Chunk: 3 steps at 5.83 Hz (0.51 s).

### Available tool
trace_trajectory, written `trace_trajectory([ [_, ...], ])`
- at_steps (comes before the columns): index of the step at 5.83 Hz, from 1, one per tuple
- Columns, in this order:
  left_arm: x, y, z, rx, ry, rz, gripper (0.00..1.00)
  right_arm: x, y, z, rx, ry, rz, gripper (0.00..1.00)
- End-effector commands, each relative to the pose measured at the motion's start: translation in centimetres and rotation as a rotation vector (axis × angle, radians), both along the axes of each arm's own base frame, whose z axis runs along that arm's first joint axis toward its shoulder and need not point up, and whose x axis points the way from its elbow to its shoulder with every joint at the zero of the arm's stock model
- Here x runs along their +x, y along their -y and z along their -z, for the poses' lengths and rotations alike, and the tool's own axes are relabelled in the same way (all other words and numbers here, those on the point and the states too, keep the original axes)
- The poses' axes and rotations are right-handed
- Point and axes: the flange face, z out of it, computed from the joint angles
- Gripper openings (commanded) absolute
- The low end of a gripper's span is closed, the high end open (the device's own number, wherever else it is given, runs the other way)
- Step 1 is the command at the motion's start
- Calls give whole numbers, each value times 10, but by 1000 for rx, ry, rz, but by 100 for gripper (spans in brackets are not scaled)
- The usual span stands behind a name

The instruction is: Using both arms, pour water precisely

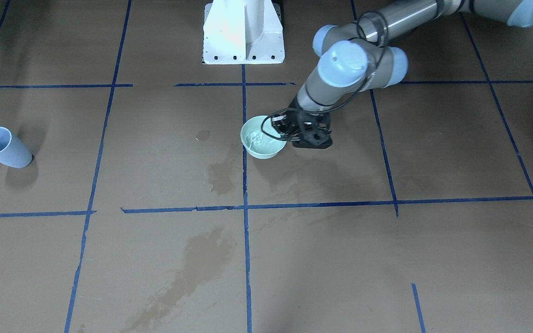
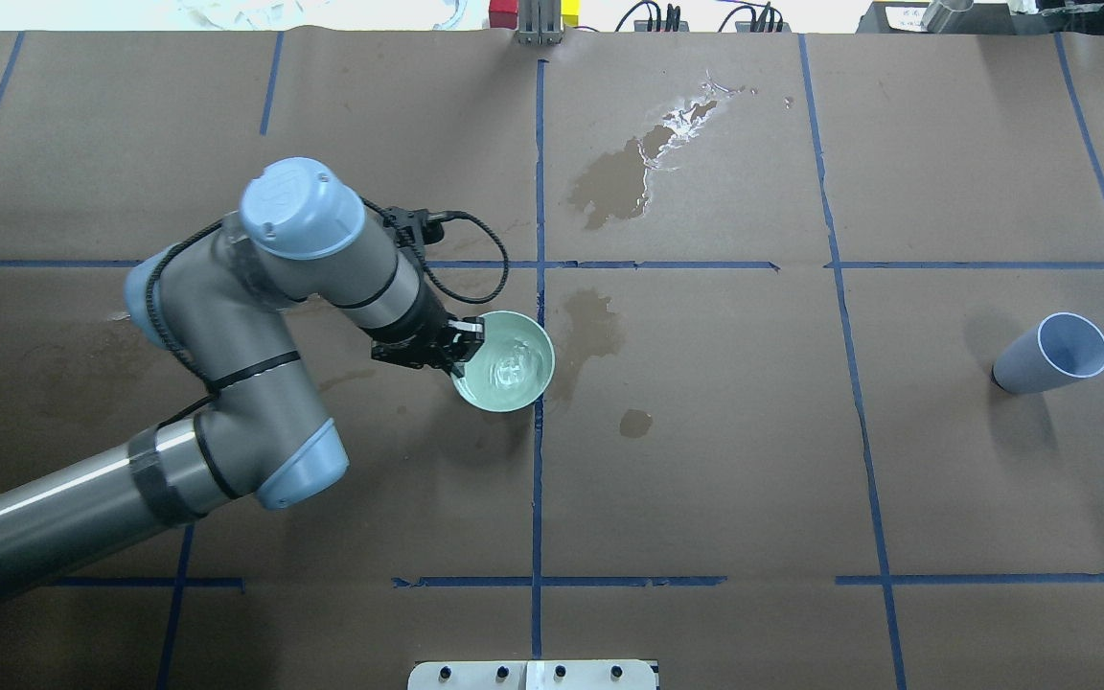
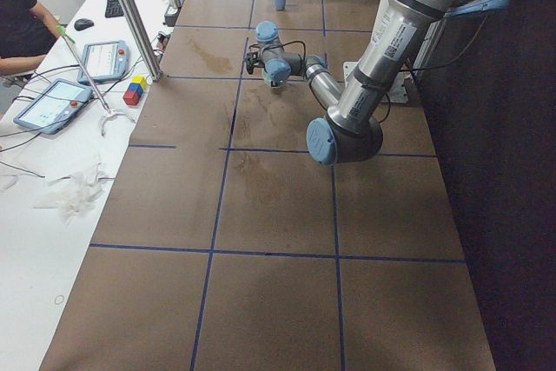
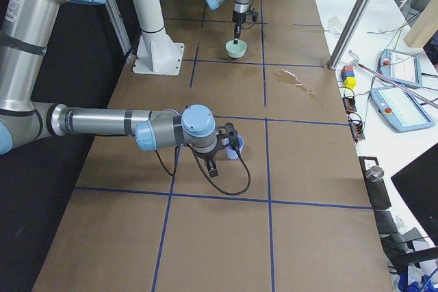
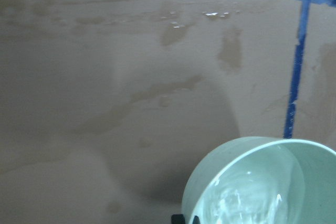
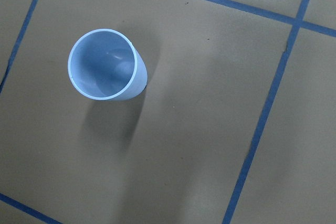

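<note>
A mint green bowl is held above the table near its middle, with the water showing in it as a glossy sheen. My left gripper is shut on the bowl's rim on my left. The left wrist view shows the bowl low right. A light blue cup stands far off on my right side and looks empty. My right gripper hangs by the cup in the exterior right view only, and I cannot tell whether it is open or shut.
Dark wet stains mark the brown paper, which is crossed by blue tape lines. The white pedestal stands at the robot's edge. A person, tablets and coloured blocks are on the side bench.
</note>
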Motion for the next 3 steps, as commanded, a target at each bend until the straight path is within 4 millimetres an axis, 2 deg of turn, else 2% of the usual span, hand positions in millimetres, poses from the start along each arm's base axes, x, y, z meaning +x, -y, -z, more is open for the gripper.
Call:
trace_trajectory([
  [1, 27, 4, 7, -2, 21, 16, 0, 1, -2, -4, -10, -20, -10, 100],
  [2, 38, 10, 12, -6, 30, 16, 0, 2, 0, -3, -3, -38, -14, 100],
  [3, 38, 11, 10, -5, 32, 16, 1, 3, 1, -3, -2, -41, -15, 100],
])
